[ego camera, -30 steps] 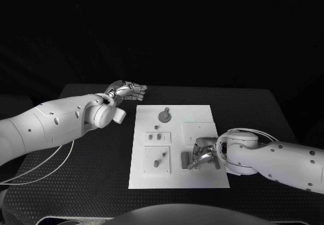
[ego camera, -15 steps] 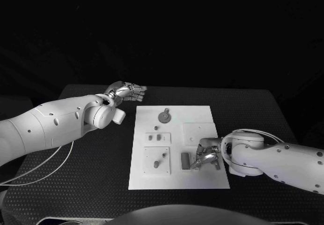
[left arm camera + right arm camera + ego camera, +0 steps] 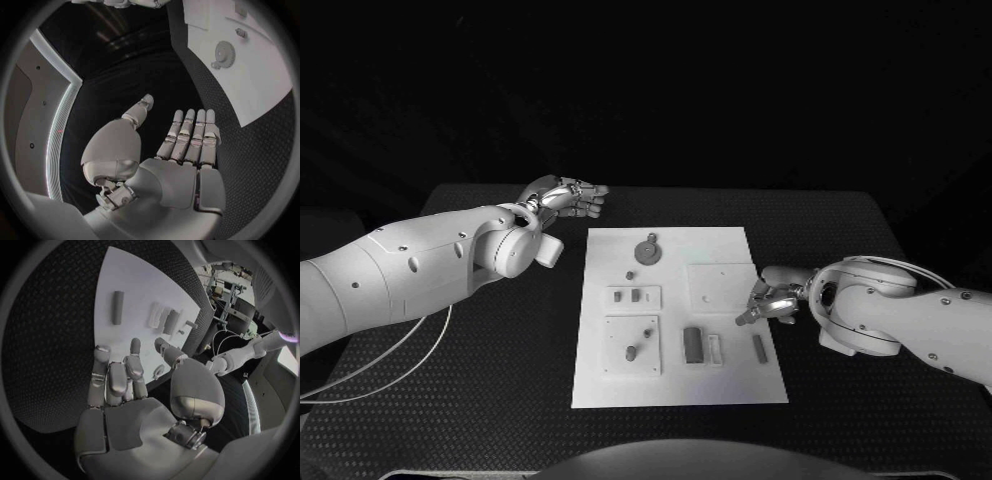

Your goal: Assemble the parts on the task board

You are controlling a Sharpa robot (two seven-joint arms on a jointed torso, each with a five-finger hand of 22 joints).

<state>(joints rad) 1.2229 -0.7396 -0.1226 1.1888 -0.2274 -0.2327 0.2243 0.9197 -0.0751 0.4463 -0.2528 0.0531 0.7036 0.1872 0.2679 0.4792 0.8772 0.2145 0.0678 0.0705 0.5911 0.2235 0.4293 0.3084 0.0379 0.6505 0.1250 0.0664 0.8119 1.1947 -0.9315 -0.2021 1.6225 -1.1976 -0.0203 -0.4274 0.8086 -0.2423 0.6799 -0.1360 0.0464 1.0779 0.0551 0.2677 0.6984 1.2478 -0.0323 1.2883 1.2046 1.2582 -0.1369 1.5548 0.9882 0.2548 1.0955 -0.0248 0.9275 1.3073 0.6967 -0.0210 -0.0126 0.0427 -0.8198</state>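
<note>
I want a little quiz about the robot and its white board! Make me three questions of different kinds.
1. True or false: the right hand is holding a grey part.
2. Which part lies nearest the far edge of the task board? A) the round gear-like part B) the dark bar C) the thin bar
3. Fill in: the left hand is over the black ____, off the board's far left corner.

Key
1. False: the right wrist view shows its fingers apart with nothing in them.
2. A
3. table
</note>
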